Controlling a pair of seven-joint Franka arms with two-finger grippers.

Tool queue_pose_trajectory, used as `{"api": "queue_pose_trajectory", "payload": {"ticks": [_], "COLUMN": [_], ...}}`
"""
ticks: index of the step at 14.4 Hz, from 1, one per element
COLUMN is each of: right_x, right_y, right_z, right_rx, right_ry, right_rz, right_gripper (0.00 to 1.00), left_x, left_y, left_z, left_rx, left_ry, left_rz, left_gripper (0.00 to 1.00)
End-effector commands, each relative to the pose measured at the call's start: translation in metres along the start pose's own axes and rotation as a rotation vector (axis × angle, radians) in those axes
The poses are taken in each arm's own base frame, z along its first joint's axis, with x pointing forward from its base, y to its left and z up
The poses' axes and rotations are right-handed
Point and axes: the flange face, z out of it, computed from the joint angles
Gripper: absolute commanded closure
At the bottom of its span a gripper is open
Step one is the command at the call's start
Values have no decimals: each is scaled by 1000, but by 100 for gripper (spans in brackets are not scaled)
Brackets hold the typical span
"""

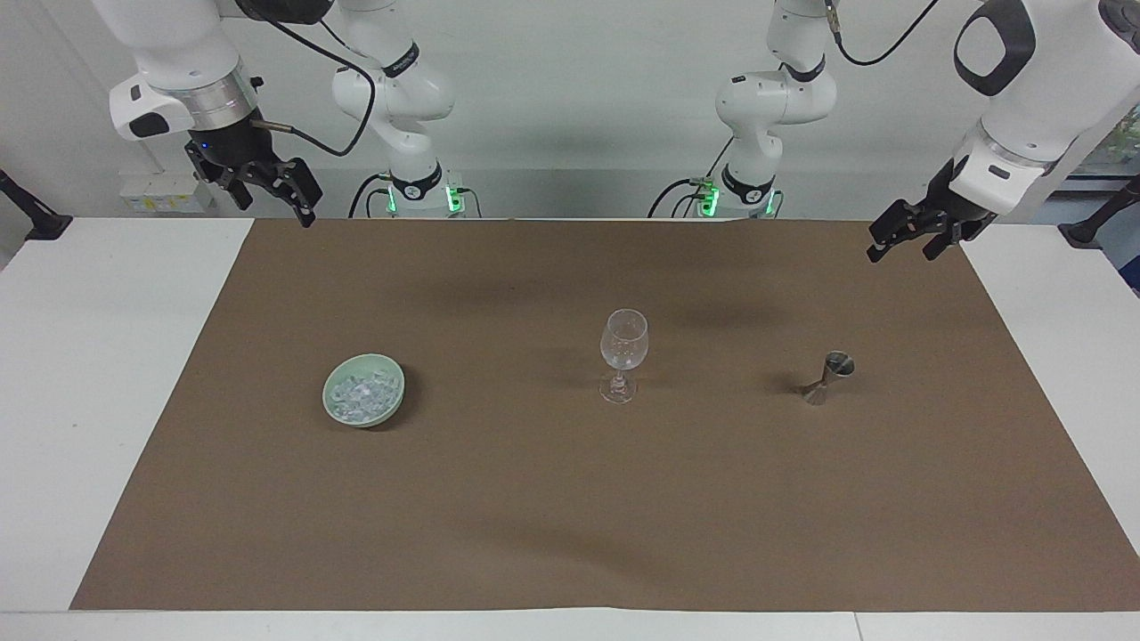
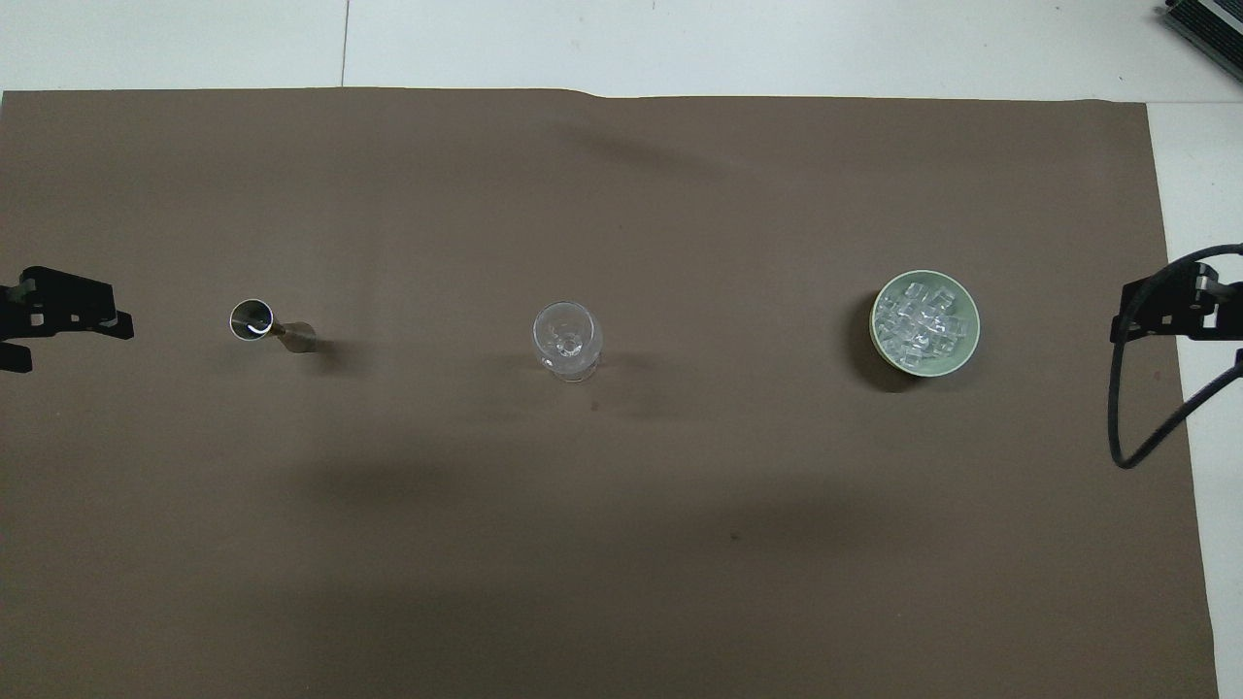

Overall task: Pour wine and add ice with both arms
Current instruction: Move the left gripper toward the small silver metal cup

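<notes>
While both of my arms hang raised at the robots' edge of the desk (image 1: pixel 107 374), the stock reads as follows.

Item: brown mat (image 1: pixel 570 499), covering most of the desk and bearing every object.

Item: wine glass (image 1: pixel 622 354), upright at mid-mat, stem and foot intact. Contents: none that I can make out, neither wine nor ice.

Item: ice (image 1: pixel 361 392), a heap of clear chunks in the pale green bowl (image 1: pixel 331 402), toward the right arm's end of the desk. The heap looks untouched; no chunk lies outside the bowl.

Item: metal jigger (image 1: pixel 828 377), standing toward the left arm's end, well apart from the glass. Whether it holds liquid I cannot tell. Bowl, glass and jigger stand roughly in one row.

Item: left pincer (image 1: pixel 917 233), in the air over the mat's edge at the left arm's end, fingers spread, holding nothing. In the overhead view it shows at the frame's edge (image 2: pixel 58 313), beside the jigger.

Item: right pincer (image 1: pixel 267 189), in the air over the mat's edge at the right arm's end, fingers spread, holding nothing; this arm waits.

Status, by my judgement: task at its very start. Done: nothing. Outstanding: grasp the jigger, pour into the glass, then carry ice from bowl to glass. No bottle is in view.
</notes>
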Motion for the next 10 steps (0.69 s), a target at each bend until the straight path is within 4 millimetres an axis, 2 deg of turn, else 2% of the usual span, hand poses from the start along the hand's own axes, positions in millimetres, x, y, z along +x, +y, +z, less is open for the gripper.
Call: {"api": "queue_pose_trajectory", "payload": {"ticks": [1, 2, 4, 5, 9, 10], "right_x": [1, 1, 1, 1, 1, 1], "right_y": [0, 0, 0, 0, 0, 0], "right_z": [0, 0, 0, 0, 0, 0], "right_rx": [8, 8, 8, 8, 8, 8], "right_ry": [11, 11, 11, 11, 11, 11], "right_rz": [-15, -15, -15, -15, -15, -15], "right_gripper": [0, 0, 0, 0, 0, 0], "left_x": [2, 4, 2, 3, 2, 8], "left_y": [2, 1, -9, -21, -59, -81], "left_z": [9, 17, 21, 20, 19, 21], "left_rx": [-58, -58, -92, -120, -202, -249], "left_ry": [2, -26, -103, -140, -254, -298], "left_rz": [-244, -322, -498, -630, -793, -920], "left_gripper": [0, 0, 0, 0, 0, 0]}}
